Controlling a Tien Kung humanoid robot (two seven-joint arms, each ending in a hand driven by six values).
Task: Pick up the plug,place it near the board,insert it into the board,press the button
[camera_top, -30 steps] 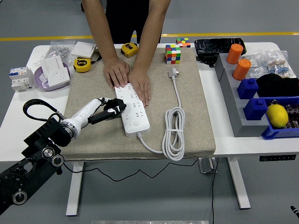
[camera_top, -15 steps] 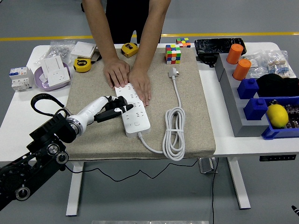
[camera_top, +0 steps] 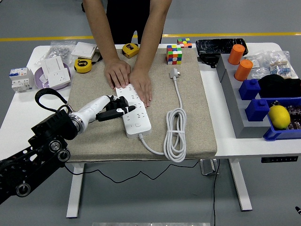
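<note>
Plug (camera_top: 174, 73) lies loose on the mat, well apart from the left robot hand (camera_top: 121, 110), not picked or inserted. That hand, fingers curled and holding nothing, hovers over the board (camera_top: 134, 109) near its sockets. Person's hands (camera_top: 129, 77) pin the board's far end. All steps left.

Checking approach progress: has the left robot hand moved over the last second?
Yes. The left robot hand has shifted right, further over the white power strip, which stays put.
</note>
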